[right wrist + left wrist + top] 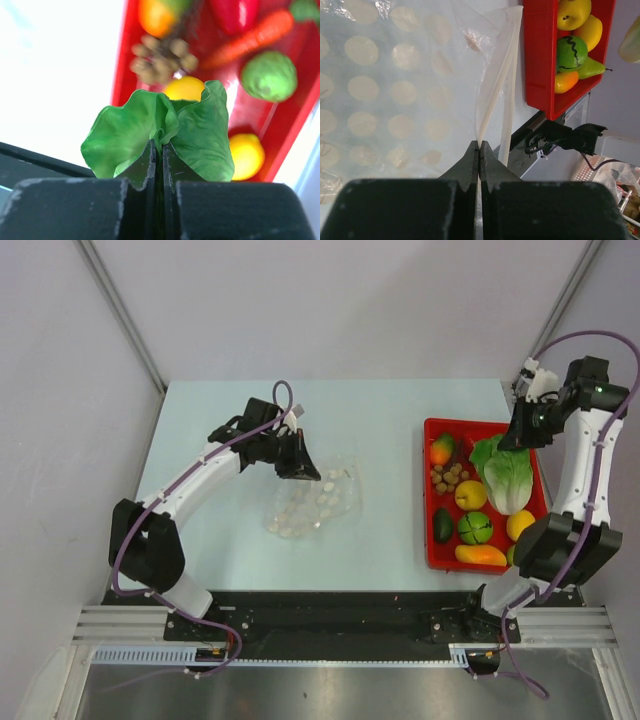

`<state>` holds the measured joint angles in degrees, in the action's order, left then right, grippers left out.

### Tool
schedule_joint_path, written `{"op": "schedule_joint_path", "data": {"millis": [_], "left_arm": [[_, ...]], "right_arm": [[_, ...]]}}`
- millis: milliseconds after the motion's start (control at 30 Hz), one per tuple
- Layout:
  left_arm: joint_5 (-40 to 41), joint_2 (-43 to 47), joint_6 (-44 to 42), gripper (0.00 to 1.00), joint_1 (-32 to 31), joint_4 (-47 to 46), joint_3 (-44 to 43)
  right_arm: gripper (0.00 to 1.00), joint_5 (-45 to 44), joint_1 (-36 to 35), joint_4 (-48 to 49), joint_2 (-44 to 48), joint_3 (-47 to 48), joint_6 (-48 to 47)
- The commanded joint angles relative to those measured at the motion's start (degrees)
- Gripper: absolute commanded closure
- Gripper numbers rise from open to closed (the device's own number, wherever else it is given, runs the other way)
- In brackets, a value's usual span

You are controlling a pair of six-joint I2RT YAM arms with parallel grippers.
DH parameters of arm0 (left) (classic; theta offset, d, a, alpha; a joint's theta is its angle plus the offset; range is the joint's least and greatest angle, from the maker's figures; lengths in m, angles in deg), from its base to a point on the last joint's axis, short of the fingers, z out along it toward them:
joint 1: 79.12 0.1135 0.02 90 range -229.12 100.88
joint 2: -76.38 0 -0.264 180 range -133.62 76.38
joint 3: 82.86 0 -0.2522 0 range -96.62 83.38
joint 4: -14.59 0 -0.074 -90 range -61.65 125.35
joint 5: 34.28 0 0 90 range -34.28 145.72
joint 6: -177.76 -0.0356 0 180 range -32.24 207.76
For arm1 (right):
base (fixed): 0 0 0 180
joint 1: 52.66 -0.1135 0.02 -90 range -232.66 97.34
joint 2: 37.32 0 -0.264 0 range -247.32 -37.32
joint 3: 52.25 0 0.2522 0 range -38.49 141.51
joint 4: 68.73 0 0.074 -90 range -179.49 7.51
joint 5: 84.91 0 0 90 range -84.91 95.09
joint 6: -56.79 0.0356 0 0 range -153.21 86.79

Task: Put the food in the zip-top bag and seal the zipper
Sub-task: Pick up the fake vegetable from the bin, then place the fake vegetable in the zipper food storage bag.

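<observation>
The clear floppy plastic bag with pale round dots [305,508] hangs crinkled above the pale blue bench [220,420], left of the middle and well apart from the food. Seen from above, it stretches slantwise from the near left to the far right. The left pincer [305,472] sits at its far edge. From up there you cannot see what the pincer is pinching. The left wrist view shows it: the two black fingers are pressed together on the thin pale zipper strip [493,92]. The strip runs straight away from the fingers and points at the flat red plastic tray [430,558]. It looks smooth and stiff, and it splits into two thin bands. The green leafy toy lettuce [505,480] is over the tray on the right side of the bench. It is long, with its ruffled green end on the far side and its white ribbed end on the near side. The right pincer [159,145] is clamped on a wavy green leaf, and only the right wrist view shows this up close. Beside the lettuce in the tray lie a bunch of small brown balls [450,477], a round yellow toy fruit [470,495] and a shiny green ball with a dark wavy line [475,528].
</observation>
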<state>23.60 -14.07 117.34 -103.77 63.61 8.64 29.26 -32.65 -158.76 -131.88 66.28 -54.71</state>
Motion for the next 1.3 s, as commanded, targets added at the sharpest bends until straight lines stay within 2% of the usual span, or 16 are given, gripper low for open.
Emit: {"op": "schedule_joint_path", "data": {"millis": [0,100,133,167,267,367,467,633,700,867,1000,1167,1267], "left_arm": [[-4.52,1.78,4.42,1.0,-0.32,-1.77,-1.72],[-6.37,1.33,6.62,1.0,-0.32,-3.35,-2.34],[-7.6,1.33,7.32,0.99,-0.32,-4.14,-2.51],[-8.48,1.25,8.81,1.0,-0.23,-5.46,-2.69],[-12.34,0.89,12.24,1.0,-0.23,-8.01,-3.57],[-16.21,1.33,17.51,1.0,-0.23,-14.33,-3.13],[-19.11,1.95,22.79,1.0,-0.23,-22.33,-1.82],[-24.13,1.07,33.92,1.0,0.65,-39.81,6.17],[-25.62,0.46,37.55,1.0,0.91,-43.86,9.51],[-25.98,-0.95,35.63,1.0,1.0,-43.18,10.57],[-25.53,-1.39,35.1,1.0,1.44,-43.18,11.46],[-25.98,-1.74,36.86,1.0,3.02,-45.29,13.74],[-26.06,-1.57,36.69,1.0,3.64,-45.28,14.36]], "right_arm": [[1.0,11.68,0.47,0.29,7.88,2.63,5.91],[1.0,17.84,-2.25,14.35,12.89,0.44,13.91],[1.0,18.54,-3.65,18.83,14.39,-0.78,19.94],[1.0,18.2,-5.49,27.49,15.71,-2.97,22.61],[1.0,16.01,-12.96,41.23,18.97,-6.23,31.41],[1.0,13.29,-19.03,52.22,20.64,-9.31,38.77],[1.0,10.12,-25.09,58.84,20.74,-10.55,44.41],[1.0,4.76,-33.87,70.18,20.83,-15.64,50.85],[1.0,3.27,-36.7,72.13,19.95,-17.92,51.81],[1.0,1.42,-42.76,75.74,17.84,-19.96,53.14],[1.0,0.97,-43.48,77.41,18.01,-20.4,53.57],[1.0,2.73,-44.44,71.18,18.98,-24.33,52.0],[1.0,1.77,-45.32,67.31,20.65,-28.55,45.25]]}}
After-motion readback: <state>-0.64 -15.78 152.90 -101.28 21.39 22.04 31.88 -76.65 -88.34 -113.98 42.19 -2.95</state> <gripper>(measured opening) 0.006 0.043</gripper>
